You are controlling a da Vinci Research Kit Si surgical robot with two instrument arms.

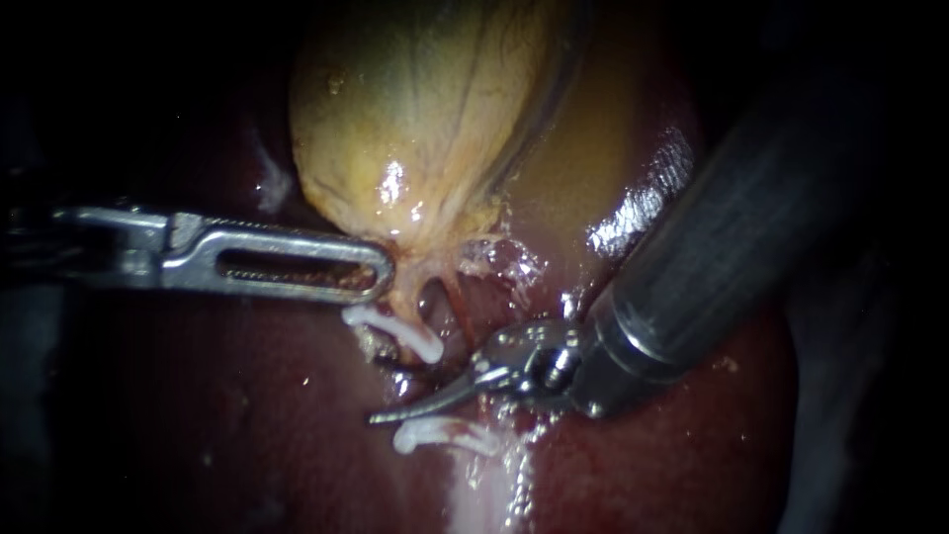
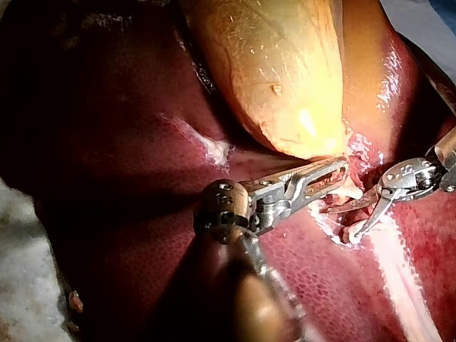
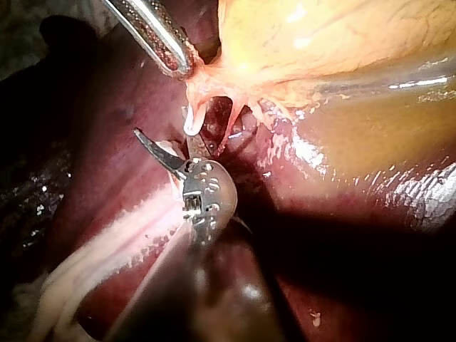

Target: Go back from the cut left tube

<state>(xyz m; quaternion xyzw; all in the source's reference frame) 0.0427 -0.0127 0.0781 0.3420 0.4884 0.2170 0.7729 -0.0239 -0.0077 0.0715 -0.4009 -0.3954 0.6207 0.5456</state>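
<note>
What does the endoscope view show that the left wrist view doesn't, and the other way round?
Only the endoscope view shows the right instrument's thick dark shaft.

Only the left wrist view shows the left instrument's wrist joint and a pale cloth beyond the liver.

Both show the gallbladder, the liver, the left instrument holding the gallbladder's neck, the right instrument close beside it, and a white clip by the right instrument's tip.

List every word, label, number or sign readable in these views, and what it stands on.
None: no readable text shows on the left instrument, the right instrument, the gallbladder, the liver or the white clips in any view.
</note>
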